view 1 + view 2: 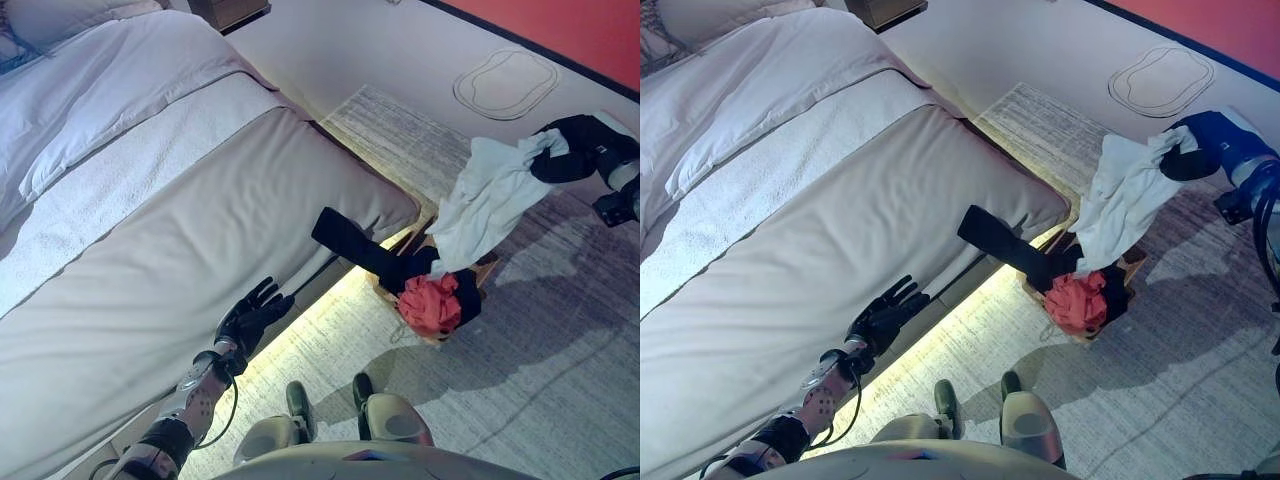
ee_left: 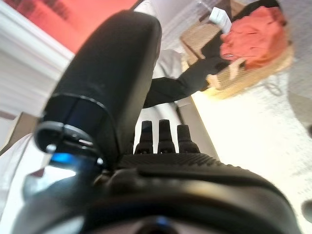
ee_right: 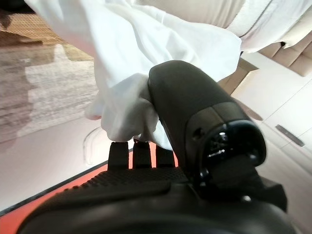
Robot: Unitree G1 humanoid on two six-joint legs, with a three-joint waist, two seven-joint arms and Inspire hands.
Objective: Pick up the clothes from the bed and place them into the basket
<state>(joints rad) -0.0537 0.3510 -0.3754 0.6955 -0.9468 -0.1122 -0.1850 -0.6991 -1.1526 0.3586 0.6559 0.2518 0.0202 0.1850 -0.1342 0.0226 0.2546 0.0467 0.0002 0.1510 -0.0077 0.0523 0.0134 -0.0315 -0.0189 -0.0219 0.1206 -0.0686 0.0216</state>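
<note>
Right hand: the dark right hand point(image 1: 578, 148) is raised over the floor beside the bed, its fingers point(image 3: 132, 155) and thumb curled into a fold of the white cloth garment point(image 1: 487, 200), which it grips at the top edge.
White garment: it hangs down loosely from the right hand, and its lower end reaches just above or onto the contents of the basket; whether it touches them cannot be told.
Basket: a small woven tan basket point(image 1: 1134, 268) stands on the pale striped rug point(image 1: 530, 360), just off the foot corner of the bed.
Basket contents: a crumpled coral-red garment point(image 1: 430, 305) lies on top near the front rim, and a black garment point(image 1: 365, 250) fills the rest, with one long end spilling out over the rim toward the bed corner.
Left hand: the dark left hand point(image 1: 252, 316) hovers at the near edge of the bed with straight, spread fingers point(image 2: 160, 134), holding nothing.
Bed: a large bed with a smooth grey cover point(image 1: 170, 260) takes up the left part of the head views; a white textured band and a white folded duvet point(image 1: 120, 80) lie farther up toward the pillows.
Floor: a warm light strip glows along the bed's base, and a red wall point(image 1: 570, 25) borders the far side.
</note>
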